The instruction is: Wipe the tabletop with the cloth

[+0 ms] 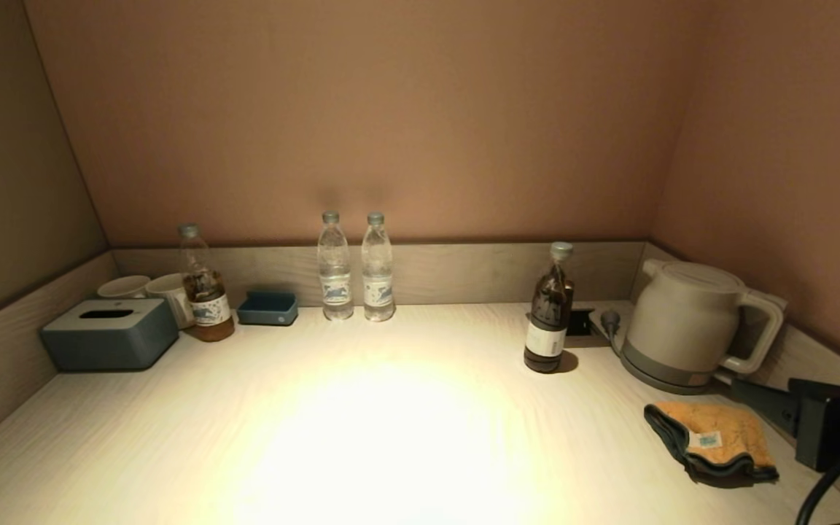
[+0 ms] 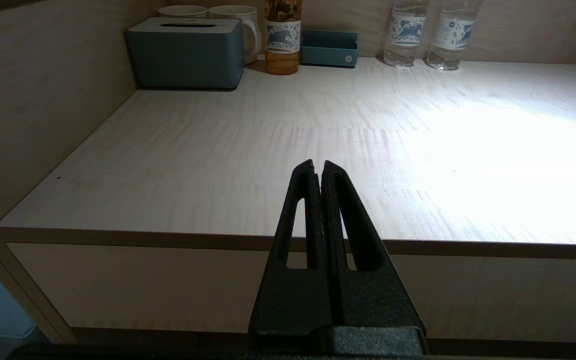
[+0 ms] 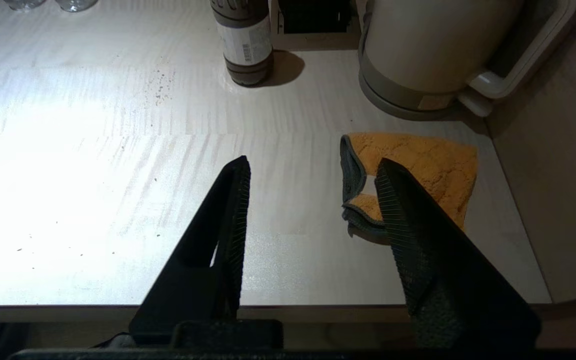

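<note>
The tabletop (image 1: 391, 408) is pale wood-grain with a low raised rim. The yellow-orange cloth (image 1: 715, 434) with grey-blue edging and a white label lies crumpled at the front right, just in front of the kettle. My right gripper (image 3: 313, 162) is open and empty near the table's front edge. The cloth (image 3: 418, 157) lies just beyond it, partly hidden behind one finger (image 3: 418, 235), and is not between the jaws. The right arm (image 1: 828, 430) shows at the right edge of the head view. My left gripper (image 2: 319, 164) is shut and empty, before the front edge at the left.
A white kettle (image 1: 690, 328) on its base stands at the back right beside a socket (image 1: 580, 321) and a dark bottle (image 1: 550, 313). Two water bottles (image 1: 336, 270) stand at the back. A tissue box (image 1: 110, 335), mugs (image 1: 125, 286), a brown-liquid bottle (image 1: 205, 292) and a blue tray (image 1: 268, 308) fill the back left. Small specks (image 3: 160, 85) dot the tabletop.
</note>
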{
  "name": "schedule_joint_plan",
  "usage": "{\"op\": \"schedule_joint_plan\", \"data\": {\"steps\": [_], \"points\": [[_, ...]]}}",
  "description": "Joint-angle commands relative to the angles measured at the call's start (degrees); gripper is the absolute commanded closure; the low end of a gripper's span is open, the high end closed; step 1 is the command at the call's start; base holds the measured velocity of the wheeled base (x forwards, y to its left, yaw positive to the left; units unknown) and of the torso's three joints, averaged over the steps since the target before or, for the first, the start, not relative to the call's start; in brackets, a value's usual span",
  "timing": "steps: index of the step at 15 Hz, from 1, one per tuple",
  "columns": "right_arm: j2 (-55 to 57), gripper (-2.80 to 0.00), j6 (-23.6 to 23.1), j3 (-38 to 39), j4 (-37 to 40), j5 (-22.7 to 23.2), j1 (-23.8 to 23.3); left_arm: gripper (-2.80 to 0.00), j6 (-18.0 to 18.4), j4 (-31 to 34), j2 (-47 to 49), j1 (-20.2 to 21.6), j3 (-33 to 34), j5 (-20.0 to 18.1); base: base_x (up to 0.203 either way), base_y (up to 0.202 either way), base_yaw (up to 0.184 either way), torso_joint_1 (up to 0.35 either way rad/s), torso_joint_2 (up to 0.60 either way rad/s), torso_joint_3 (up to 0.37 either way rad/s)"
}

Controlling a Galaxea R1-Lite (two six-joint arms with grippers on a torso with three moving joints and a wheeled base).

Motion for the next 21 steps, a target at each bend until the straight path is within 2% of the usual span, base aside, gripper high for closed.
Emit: {"op": "schedule_joint_plan", "data": {"steps": [1, 3, 6, 12, 15, 21], "points": [[-7.05, 0.00, -1.19, -2.09, 4.74, 0.08, 0.30, 0.00, -0.03, -0.03, 0.04, 0.03, 0.00, 0.04, 0.000, 0.000, 0.000, 0.000, 0.00, 0.000], [-12.23, 0.00, -1.19, -4.61, 8.88, 0.04, 0.30, 0.00, -0.03, -0.03, 0.04, 0.03, 0.00, 0.04, 0.000, 0.000, 0.000, 0.000, 0.00, 0.000], [-18.32, 0.00, -0.88, -6.29, 10.33, -0.67, 0.11, 0.00, -0.03, -0.03, 0.04, 0.03, 0.00, 0.04, 0.000, 0.000, 0.000, 0.000, 0.00, 0.000], [-30.73, 0.00, -0.83, -5.84, 12.57, -7.65, -0.17, 0.00, -0.03, -0.03, 0.04, 0.03, 0.00, 0.04, 0.000, 0.000, 0.000, 0.000, 0.00, 0.000], [-36.59, 0.00, -0.92, -5.66, 17.90, -8.07, -0.15, 0.00, -0.03, -0.03, 0.04, 0.03, 0.00, 0.04, 0.000, 0.000, 0.000, 0.000, 0.00, 0.000], [-41.97, 0.00, -0.22, -4.52, 21.89, -8.34, 0.38, 0.00, -0.03, -0.03, 0.04, 0.03, 0.00, 0.04, 0.000, 0.000, 0.000, 0.000, 0.00, 0.000]]}}
